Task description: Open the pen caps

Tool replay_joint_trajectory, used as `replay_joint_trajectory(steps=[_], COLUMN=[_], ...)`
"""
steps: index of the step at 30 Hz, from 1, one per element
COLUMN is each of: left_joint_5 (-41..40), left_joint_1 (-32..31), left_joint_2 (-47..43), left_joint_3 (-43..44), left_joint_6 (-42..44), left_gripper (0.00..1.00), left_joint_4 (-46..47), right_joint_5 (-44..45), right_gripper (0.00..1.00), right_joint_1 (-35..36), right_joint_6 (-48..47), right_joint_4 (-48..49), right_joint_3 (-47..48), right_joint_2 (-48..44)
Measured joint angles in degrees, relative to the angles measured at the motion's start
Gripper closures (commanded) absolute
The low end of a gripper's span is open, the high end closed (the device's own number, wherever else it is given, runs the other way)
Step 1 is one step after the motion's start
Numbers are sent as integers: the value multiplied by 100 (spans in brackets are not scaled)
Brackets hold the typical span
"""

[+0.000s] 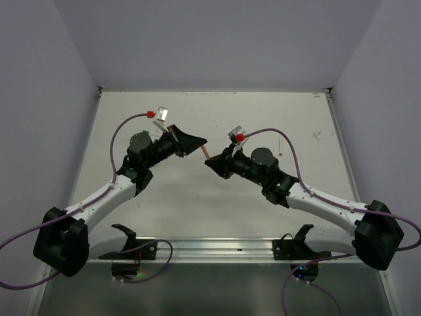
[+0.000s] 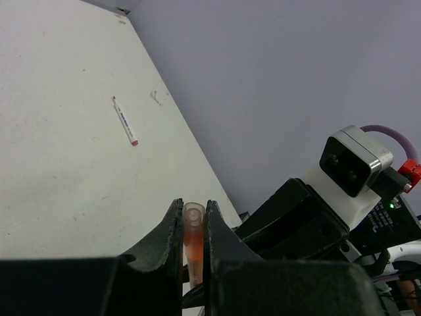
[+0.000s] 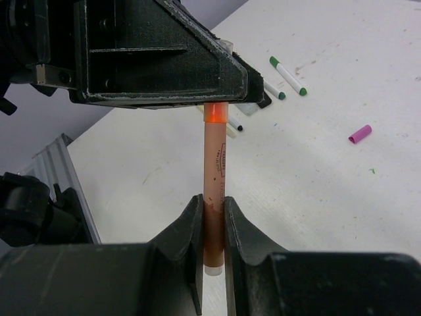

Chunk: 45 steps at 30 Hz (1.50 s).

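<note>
Orange cap (image 2: pixel 192 240) is sitting pinched between the closed fingers of the left gripper (image 2: pixel 193 207). It is a short translucent orange-pink tube, and its round rim is poking just past the fingertips. The orange pen (image 3: pixel 214 164) it belongs to is a slim pale-orange barrel with small print running along it. Its lower part is being clamped tight by the right gripper (image 3: pixel 212 201).

Both arms are holding the pen in the air over the middle of the table (image 1: pixel 164 197), with the two grippers facing each other, one at each end. From above, the pen is showing only as a thin orange sliver between them.

A loose pink cap (image 3: pixel 360 133) is lying on the table. Beyond it, two white pens with green caps (image 3: pixel 287 76) are resting near each other. A white pen with a pink tip (image 2: pixel 125 120) is lying alone, well apart from the rest.

A bright orange band is showing at the top of the barrel. The left gripper's black finger is covering everything above it, so it cannot be told whether the cap is seated or already free. In the left wrist view the cap's lower part is sinking out of sight between the fingers. One more pen is peeking out, half hidden, beside that gripper.
</note>
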Motion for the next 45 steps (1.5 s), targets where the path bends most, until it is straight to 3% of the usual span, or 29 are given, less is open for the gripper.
replay_joint_trajectory(steps=[5, 11, 17, 23, 29, 36, 45], left_joint_5=[31, -1598, -1788, -1248, -922, -1655, -2750], left_joint_1=[142, 1582, 1880, 1904, 1665, 680, -153], left_joint_2=[33, -24, -52, 682, 1759, 3053, 4417], left_joint_3=[52, 763, 1202, 2225, 3178, 4465, 5619], left_joint_6=[-234, -256, -319, 96, 1078, 2157, 2522], left_gripper=[100, 100, 100, 100, 97, 95, 95], left_joint_4=[61, 1128, 1305, -50, -2229, -4581, -5936], right_joint_5=[33, -291, -321, 234, 1294, 1958, 2262], right_gripper=[100, 100, 100, 100, 100, 100, 100], right_joint_1=[-17, 57, 59, 57, -291, -1543, -2570], right_joint_6=[-2, -46, -48, -42, -2, 245, 262], right_joint_4=[234, -1392, -1926, -2376, -2874, -3440, -3821], right_joint_3=[-31, -684, -723, -284, 695, 1204, 1851], right_joint_2=[0, 31, 55, 57, 511, 1047, 1716])
